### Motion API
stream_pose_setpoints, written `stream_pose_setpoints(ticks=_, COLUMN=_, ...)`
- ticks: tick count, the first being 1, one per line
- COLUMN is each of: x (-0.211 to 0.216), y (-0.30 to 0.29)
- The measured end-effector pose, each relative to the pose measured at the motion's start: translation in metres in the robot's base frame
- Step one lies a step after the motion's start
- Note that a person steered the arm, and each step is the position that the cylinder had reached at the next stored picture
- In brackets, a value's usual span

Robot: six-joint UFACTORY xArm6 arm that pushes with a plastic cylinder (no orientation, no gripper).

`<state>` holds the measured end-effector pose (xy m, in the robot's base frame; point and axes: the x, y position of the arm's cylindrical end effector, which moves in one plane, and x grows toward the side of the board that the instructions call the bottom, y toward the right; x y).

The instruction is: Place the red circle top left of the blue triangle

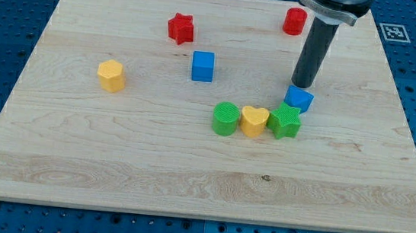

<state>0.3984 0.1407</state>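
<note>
The red circle (294,21) stands near the board's top edge, right of centre, just left of my rod. The blue triangle (300,98) lies right of centre, touching the green star (285,121) below it. My tip (300,84) rests right at the blue triangle's upper edge, well below the red circle.
A green circle (225,118), a yellow heart (253,121) and the green star form a row just below the triangle. A blue cube (203,65) sits at centre, a red star (180,28) up left of it, a yellow block (111,75) far left. The wooden board (187,176) ends near the red circle.
</note>
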Motion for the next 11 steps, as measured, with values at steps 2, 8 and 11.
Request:
stream_pose_setpoints(ticks=2, x=-0.019, y=0.038)
stream_pose_setpoints(ticks=8, x=-0.167, y=-0.008)
stream_pose_setpoints(ticks=11, x=-0.151, y=-0.006)
